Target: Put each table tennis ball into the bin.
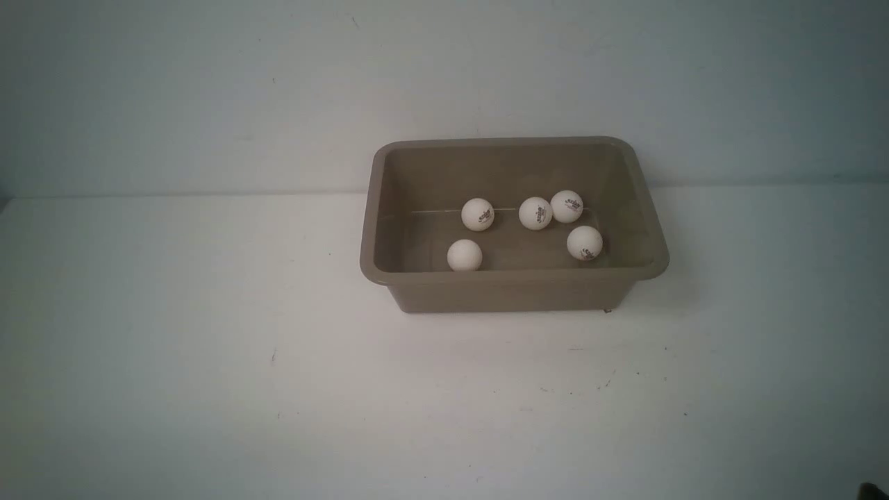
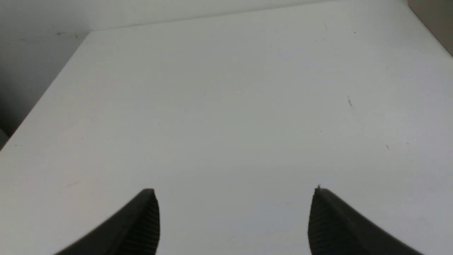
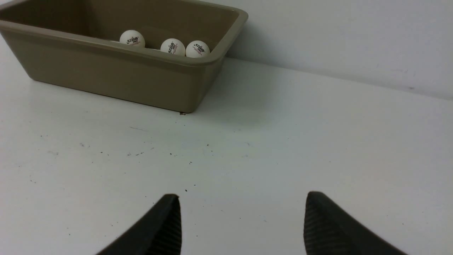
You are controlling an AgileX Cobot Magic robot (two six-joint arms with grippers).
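The left gripper (image 2: 235, 198) shows only in its own wrist view. Its two dark fingers (image 2: 141, 226) have ribbed inner faces and stand wide apart, with nothing between them. The right gripper (image 3: 242, 203) looks the same in its wrist view: two dark ribbed fingers (image 3: 329, 226), apart and empty. In the front view neither arm shows, only a small dark bit at the lower right corner.

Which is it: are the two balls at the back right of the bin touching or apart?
Cannot tell. In the front view the two balls overlap in outline inside the bin; the right wrist view shows them edge to edge, with no plain gap or contact.
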